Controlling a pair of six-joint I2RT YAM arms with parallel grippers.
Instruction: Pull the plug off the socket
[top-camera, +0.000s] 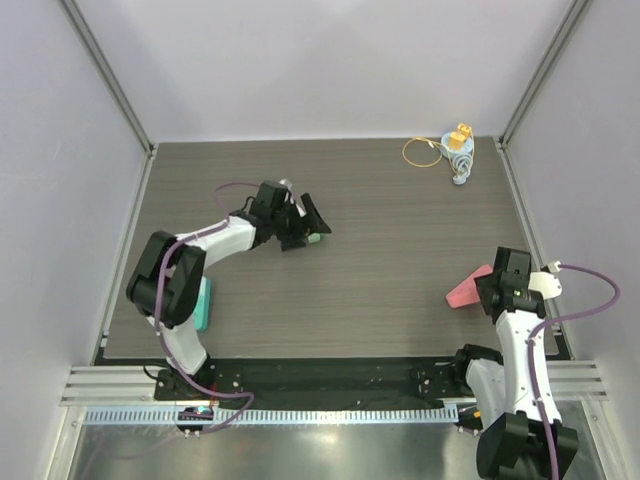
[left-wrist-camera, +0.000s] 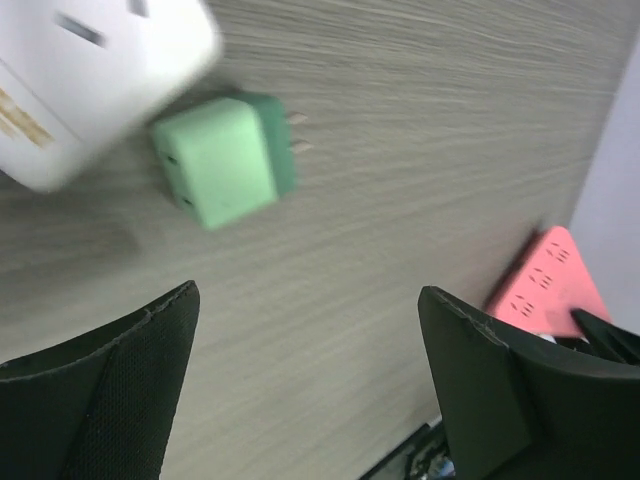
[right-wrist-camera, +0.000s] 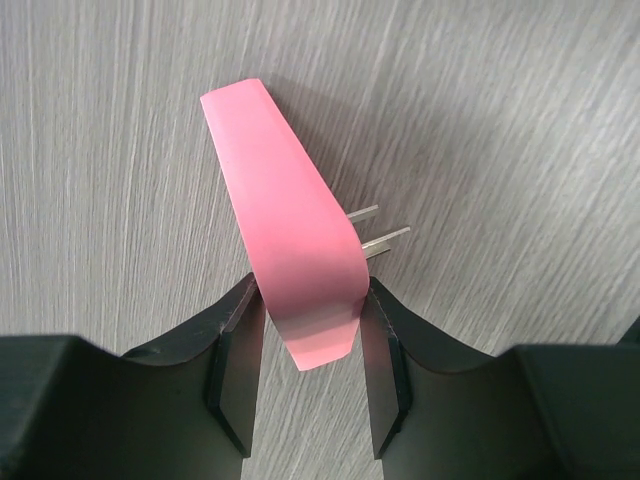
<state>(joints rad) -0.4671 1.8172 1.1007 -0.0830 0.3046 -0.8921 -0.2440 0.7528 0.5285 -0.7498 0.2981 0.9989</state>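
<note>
Left end effector (left-wrist-camera: 308, 297) wide open, nothing between fingers, hovering over tabletop (top-camera: 400, 230). Green plug (left-wrist-camera: 225, 160) lying loose in upper left of left wrist view, prongs bare, pointing away from white socket (left-wrist-camera: 90, 70) just beside it; view blurred there. Right end effector (right-wrist-camera: 308, 310) clamped on pink adapter (right-wrist-camera: 285, 220), three metal prongs sticking out to side, at right edge of top view.
</note>
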